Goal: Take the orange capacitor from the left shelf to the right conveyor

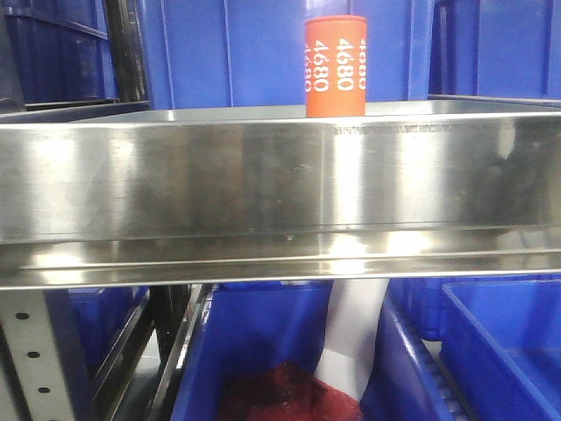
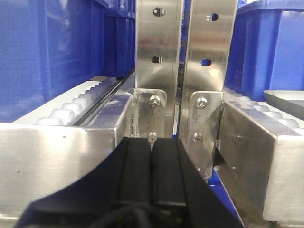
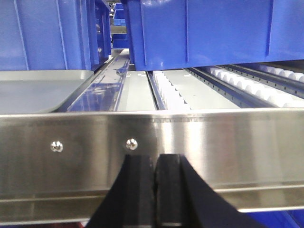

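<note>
Cap (image 1: 335, 66) stands upright on shelf (image 1: 175, 111), just behind the tall front lip (image 1: 263, 175), a bit R of centre in front cam. Only its upper part shows over the lip: "4680" readable, base hidden. Blue bins (image 1: 219, 53) close behind it. L claw (image 2: 152, 175) is clenched, pads pressed together, nothing in it, facing steel uprights (image 2: 159, 57) w/ roller tracks either side. R claw (image 3: 153, 190) likewise clenched & empty, nose-on to a steel rail (image 3: 213, 142), w/ a silver tray (image 3: 38, 90) beyond on its L. Could be the same lip, can't tell. Neither wrist cam shows the cap, so imo we're at reach stage, grasp not begun. Conveyor belt not in view. Can't tell which arm is nearer, but drop-off is on the R so R arm seems the sensible pick. To do it well: release the claw BEFORE crossing the lip, come in above lip height, then centre the pads on the cap's side around mid-body w/ claw level so it doesn't tip. Don't overshoot, the bins leave little room behind. Close gently: smooth round can, prob slips or rolls if pinched off-centre. Lift straight up till the base clears the lip, only then pull back. Main risk: clipping the lip or nudging the cap over.
</note>
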`<move>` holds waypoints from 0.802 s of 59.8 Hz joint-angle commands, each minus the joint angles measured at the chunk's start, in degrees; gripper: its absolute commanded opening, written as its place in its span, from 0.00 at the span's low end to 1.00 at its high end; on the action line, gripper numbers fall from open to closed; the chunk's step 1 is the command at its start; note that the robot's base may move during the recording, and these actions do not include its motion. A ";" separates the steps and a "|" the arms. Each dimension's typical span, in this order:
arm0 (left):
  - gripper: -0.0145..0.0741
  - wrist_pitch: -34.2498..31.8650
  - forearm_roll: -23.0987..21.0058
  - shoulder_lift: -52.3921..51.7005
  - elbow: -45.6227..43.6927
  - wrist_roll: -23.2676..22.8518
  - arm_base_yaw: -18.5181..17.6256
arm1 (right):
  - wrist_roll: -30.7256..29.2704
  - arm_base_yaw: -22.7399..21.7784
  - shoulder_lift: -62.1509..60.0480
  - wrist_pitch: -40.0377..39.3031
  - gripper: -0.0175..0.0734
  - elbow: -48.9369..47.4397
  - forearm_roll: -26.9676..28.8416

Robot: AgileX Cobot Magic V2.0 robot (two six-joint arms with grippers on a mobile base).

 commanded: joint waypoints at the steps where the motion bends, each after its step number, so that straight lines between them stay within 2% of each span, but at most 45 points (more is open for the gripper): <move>1: 0.02 -5.18 -0.06 -0.51 1.25 -0.13 -0.05 | -0.41 -0.23 -1.14 -6.97 0.27 -1.16 -0.05; 13: 0.02 -5.18 -0.06 -0.51 1.25 -0.13 -0.05 | -0.36 -0.23 -1.14 -10.69 0.27 -1.21 -0.05; 24: 0.02 -5.18 -0.06 -0.51 1.25 -0.13 -0.05 | 1.51 -0.23 -1.14 -22.17 0.27 -1.59 0.74; 28: 0.02 -5.18 -0.06 -0.51 1.25 -0.13 -0.05 | 3.98 -0.18 -1.07 -23.26 0.26 -3.36 0.74; 34: 0.02 -5.18 -0.06 -0.51 1.25 -0.13 -0.05 | 6.45 -0.11 -1.07 -19.06 0.25 -8.55 -0.99; 41: 0.02 -5.18 -0.06 -0.51 1.25 -0.13 -0.05 | 7.21 0.23 0.92 -9.08 0.25 -17.18 -1.69; 48: 0.02 -5.18 -0.06 -0.51 1.25 -0.13 -0.05 | 7.10 1.75 7.34 4.18 0.25 -27.89 -1.69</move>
